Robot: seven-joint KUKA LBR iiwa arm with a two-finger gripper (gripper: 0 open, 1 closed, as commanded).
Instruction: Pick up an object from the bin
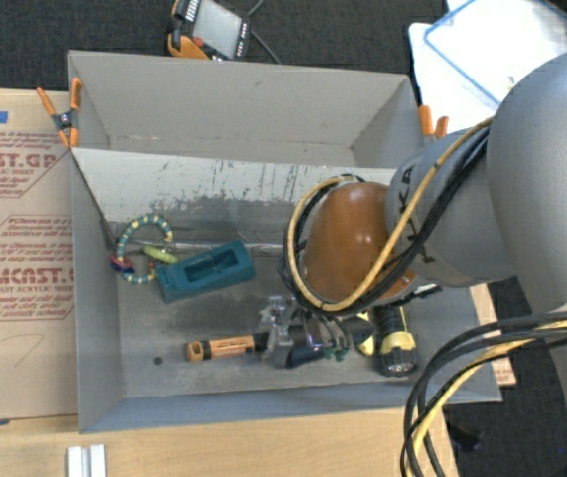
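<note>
My hand sits low at 5 o'clock in the bin, down near the floor where things lie. I cannot tell if it is open or holds anything. The orange and black stick lies just at its 9 o'clock, the closest thing to take.

Robotics lab: a heavy grey industrial arm is reaching into a grey metal bin that is sitting on a pale wooden counter. Black and yellow cables are looping round the arm's wrist, and a wired handheld device with a screen is lying beyond the bin's far wall.
</note>
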